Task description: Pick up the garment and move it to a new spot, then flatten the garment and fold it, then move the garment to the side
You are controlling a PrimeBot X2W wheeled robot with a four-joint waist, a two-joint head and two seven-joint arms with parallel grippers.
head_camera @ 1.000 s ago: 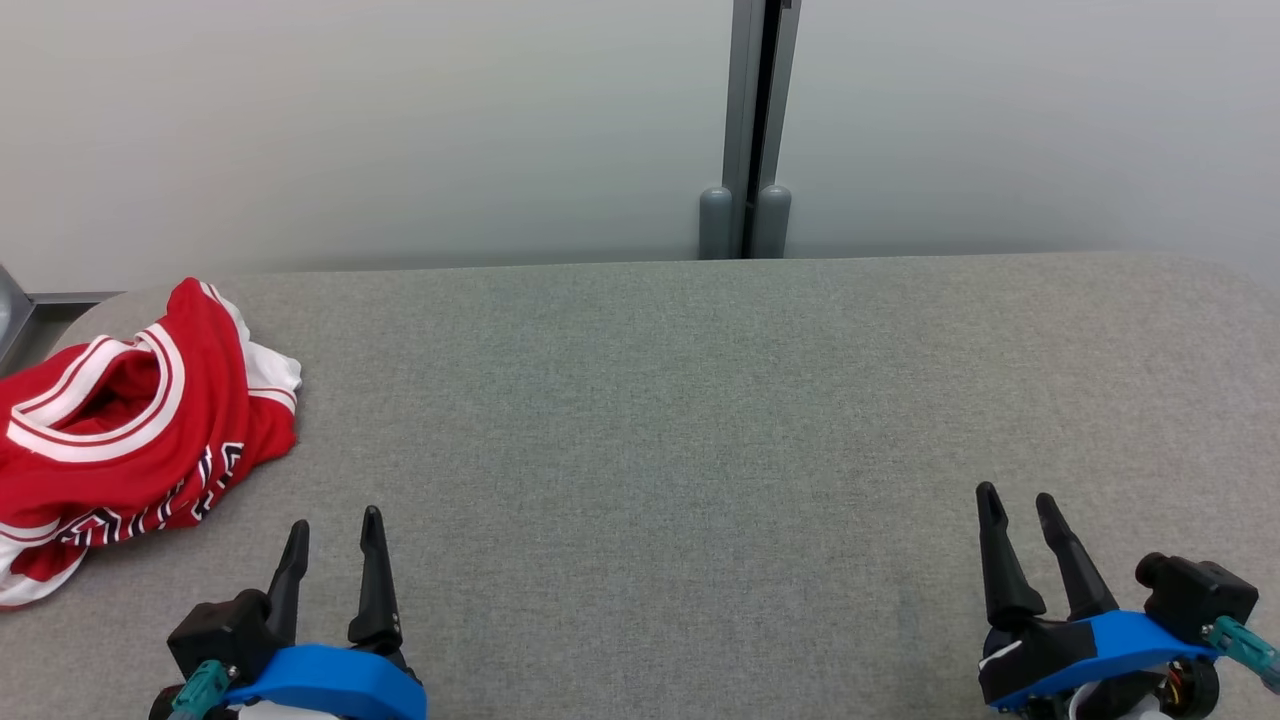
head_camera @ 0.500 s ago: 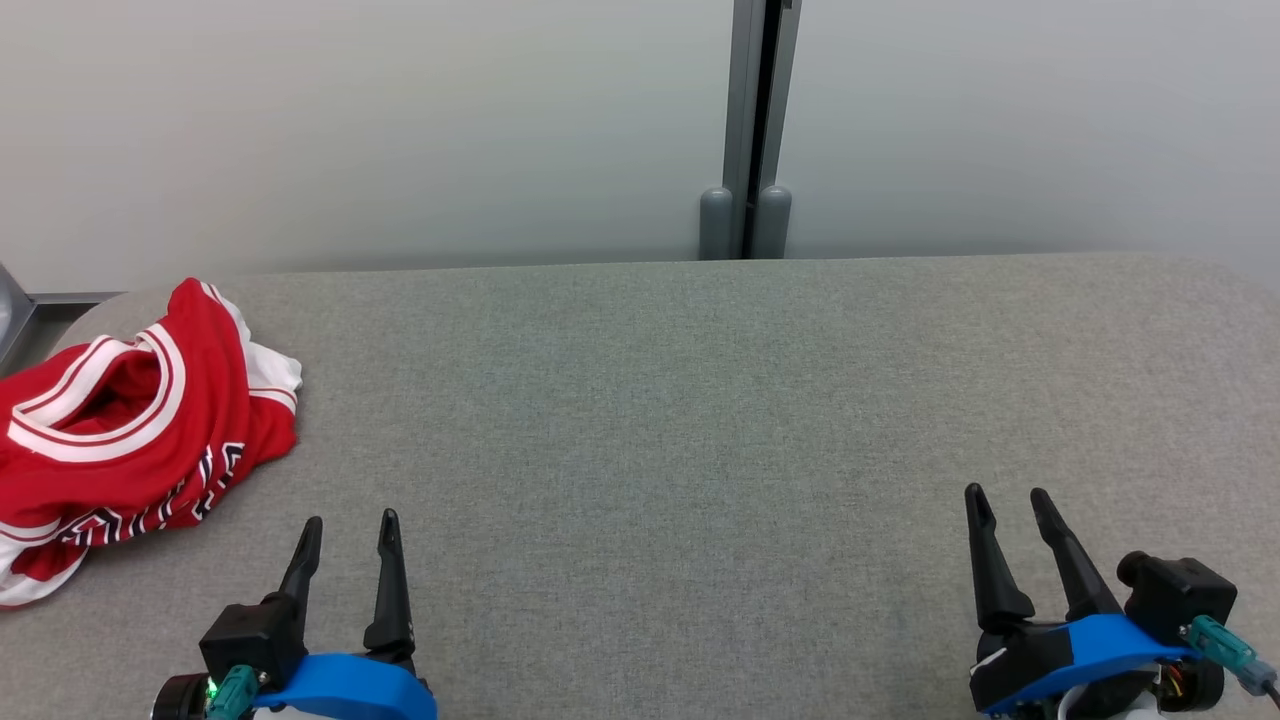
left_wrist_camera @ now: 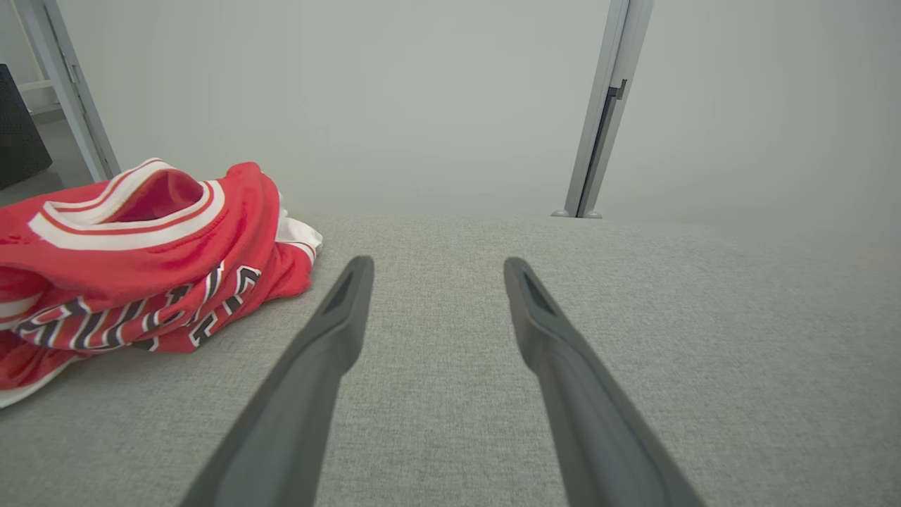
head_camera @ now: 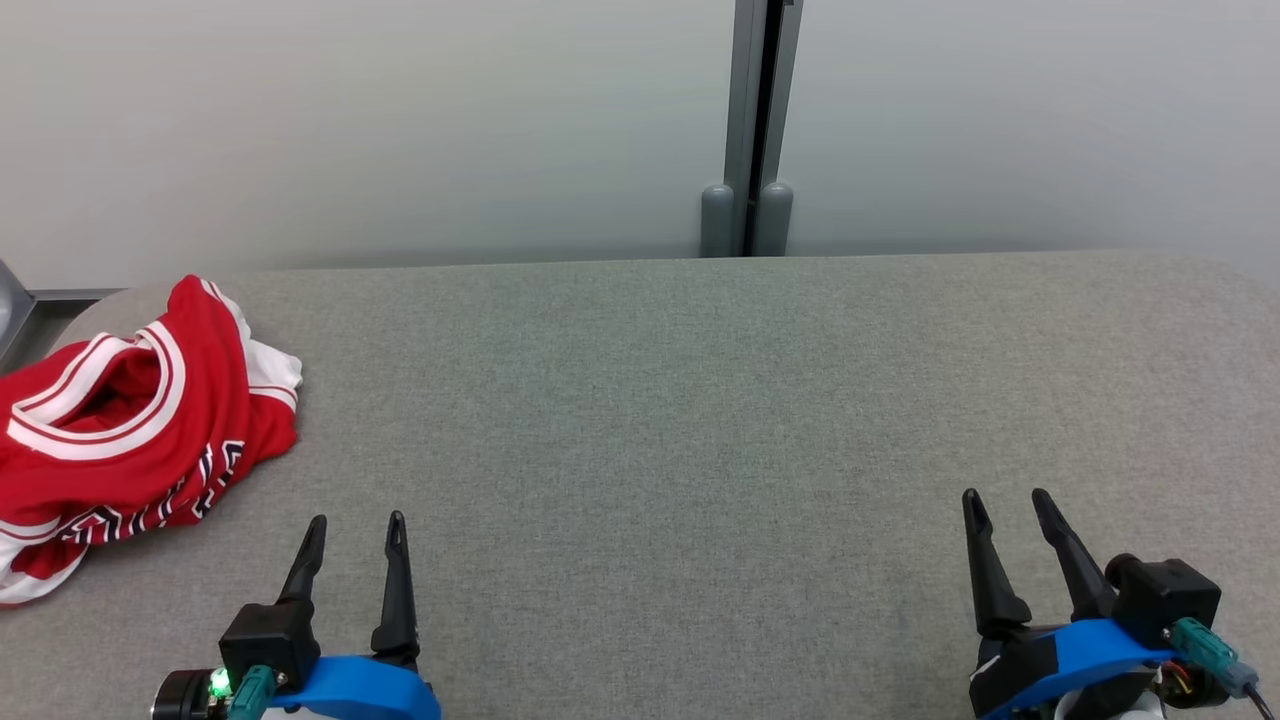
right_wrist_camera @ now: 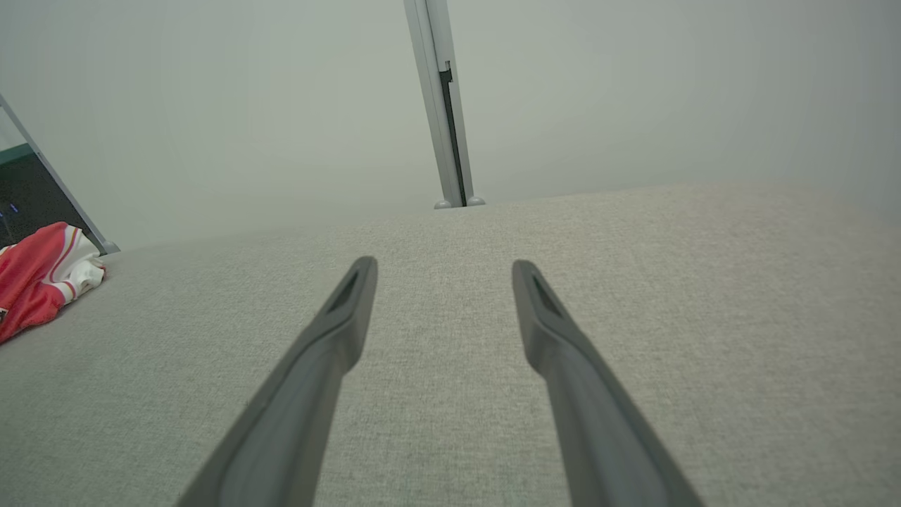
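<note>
The garment (head_camera: 130,430) is a red jersey with white and dark trim, lying crumpled at the far left of the grey table (head_camera: 700,400). It also shows in the left wrist view (left_wrist_camera: 134,260) and, small, at the left edge of the right wrist view (right_wrist_camera: 39,278). My left gripper (head_camera: 357,522) stands open near the front edge, to the right of the garment and apart from it. Far off at the lower right, my right gripper (head_camera: 1005,496) is open too. Nothing lies between either pair of fingers.
A pale wall with a grey vertical post (head_camera: 748,130) runs behind the table. A metal frame (head_camera: 20,310) shows at the far left beyond the table's rounded corner. Bare grey cloth stretches from the garment to the right side.
Both grippers have turned a little; the left one has also shifted slightly right. The garment lies as before.
</note>
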